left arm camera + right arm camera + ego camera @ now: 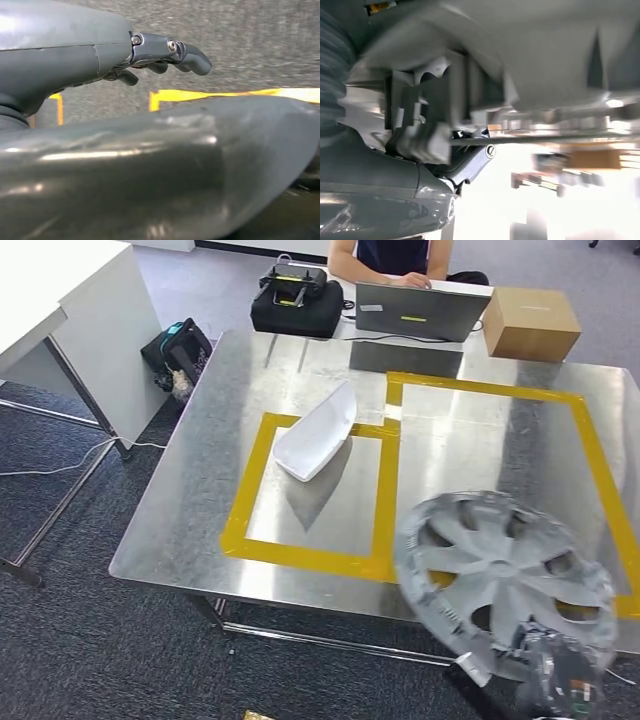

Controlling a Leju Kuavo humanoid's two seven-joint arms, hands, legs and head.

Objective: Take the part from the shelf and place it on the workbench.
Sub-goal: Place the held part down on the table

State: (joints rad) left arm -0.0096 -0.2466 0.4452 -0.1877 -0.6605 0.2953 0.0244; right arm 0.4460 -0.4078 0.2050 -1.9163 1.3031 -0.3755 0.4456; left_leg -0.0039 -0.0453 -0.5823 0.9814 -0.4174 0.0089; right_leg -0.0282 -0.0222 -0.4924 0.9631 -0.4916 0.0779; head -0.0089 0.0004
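Note:
A silver wheel cover (502,580) hangs tilted over the near right corner of the metal workbench (196,490), above the front line of the large yellow-taped square. My right hand (558,680) grips its near rim from below, off the bench's front edge. In the right wrist view the cover's ribbed underside (546,50) lies against my right hand (395,175), blurred. A white curved panel (317,432) lies in the smaller taped square. My left hand (158,52) hangs over grey carpet, fingers stretched out and holding nothing.
At the bench's far edge stand a laptop (415,312), a cardboard box (530,322) and a black case (298,300), with a person (392,255) seated behind. A white table (68,320) and a bag (177,350) on the floor are at left.

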